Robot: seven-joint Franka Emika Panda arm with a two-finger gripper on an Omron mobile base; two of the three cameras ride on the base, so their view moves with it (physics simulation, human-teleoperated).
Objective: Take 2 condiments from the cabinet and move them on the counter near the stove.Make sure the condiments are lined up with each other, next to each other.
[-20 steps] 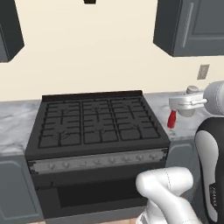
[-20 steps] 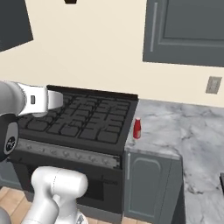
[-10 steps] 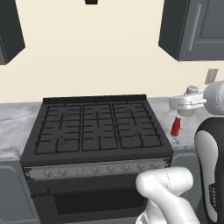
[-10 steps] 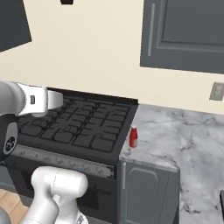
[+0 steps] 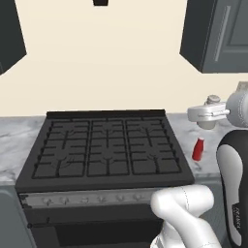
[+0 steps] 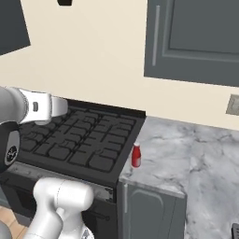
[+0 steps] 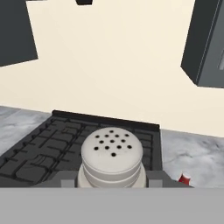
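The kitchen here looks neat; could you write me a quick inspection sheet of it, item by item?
Surface: marble counter either side of the black stove.
Job's things: red bottle upright on the counter, close beside the stove; pale shaker jar between the fingers, lid holes up.
Clutter: nothing seen.
Grippers: gripper shut on the jar, above the stove's near edge.
Cables: nothing seen.
Surroundings: cabinet door closed; wall outlet.

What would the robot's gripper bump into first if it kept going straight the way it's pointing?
Probably the cream wall behind the black gas stove; depth is unclear. The gripper holds a pale perforated-lid shaker jar.
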